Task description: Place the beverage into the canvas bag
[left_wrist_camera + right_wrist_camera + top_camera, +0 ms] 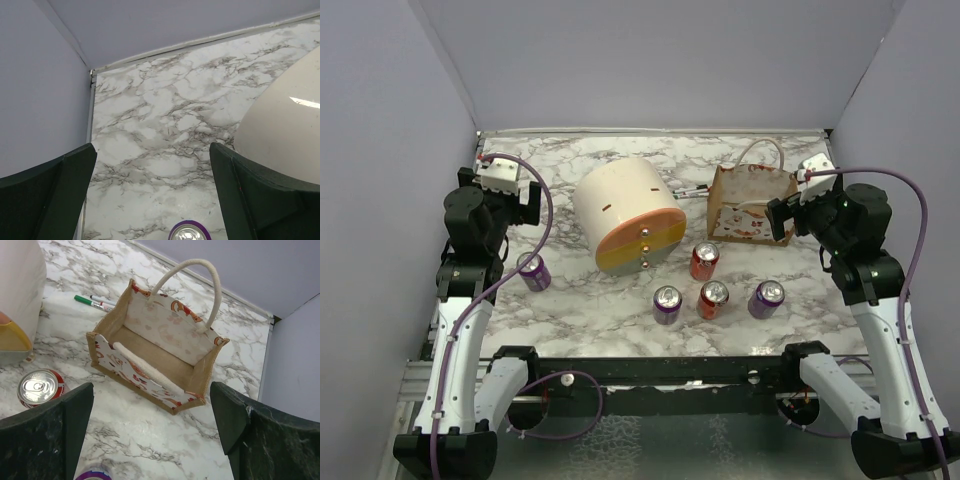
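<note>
Marble (620, 312), left tool (152, 155), right tool (151, 388) agape, empty

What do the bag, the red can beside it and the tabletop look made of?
The canvas bag looks like coarse tan woven fabric, jute-like and matte, with printed cloth panels. Its handle seems pale cotton-like rope. The red can is metal, likely aluminium: shiny silver lid with pull tab. The tabletop shows smooth grey-veined marble; real stone or printed laminate, I cannot tell.
</note>
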Controlling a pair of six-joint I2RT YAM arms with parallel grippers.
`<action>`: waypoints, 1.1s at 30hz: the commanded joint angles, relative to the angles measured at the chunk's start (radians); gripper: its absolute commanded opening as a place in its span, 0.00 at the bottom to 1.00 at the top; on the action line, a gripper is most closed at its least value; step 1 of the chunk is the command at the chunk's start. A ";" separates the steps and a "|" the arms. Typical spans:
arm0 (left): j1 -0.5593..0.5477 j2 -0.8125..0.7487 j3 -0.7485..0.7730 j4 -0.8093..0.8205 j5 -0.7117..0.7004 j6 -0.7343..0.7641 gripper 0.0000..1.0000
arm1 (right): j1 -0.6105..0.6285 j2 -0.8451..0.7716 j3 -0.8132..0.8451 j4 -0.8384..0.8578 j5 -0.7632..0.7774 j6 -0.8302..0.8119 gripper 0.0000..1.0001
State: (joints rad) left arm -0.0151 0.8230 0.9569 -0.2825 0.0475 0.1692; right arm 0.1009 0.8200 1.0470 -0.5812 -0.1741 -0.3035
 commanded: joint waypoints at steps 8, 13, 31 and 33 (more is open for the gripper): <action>0.014 -0.002 -0.013 0.078 0.045 -0.003 0.99 | 0.021 -0.008 0.043 0.013 -0.045 -0.042 0.99; 0.016 -0.007 -0.022 0.089 0.044 -0.020 0.99 | 0.023 -0.031 0.021 0.054 -0.025 -0.043 1.00; 0.019 0.017 -0.067 0.113 0.195 -0.044 0.99 | 0.025 0.029 -0.005 -0.329 -0.457 -0.411 0.99; 0.020 0.021 -0.070 0.116 0.205 -0.046 0.99 | 0.025 0.014 -0.033 -0.359 -0.426 -0.456 1.00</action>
State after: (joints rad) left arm -0.0017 0.8375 0.8978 -0.2039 0.1772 0.1436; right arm 0.1188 0.8509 1.0546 -0.7956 -0.5400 -0.6113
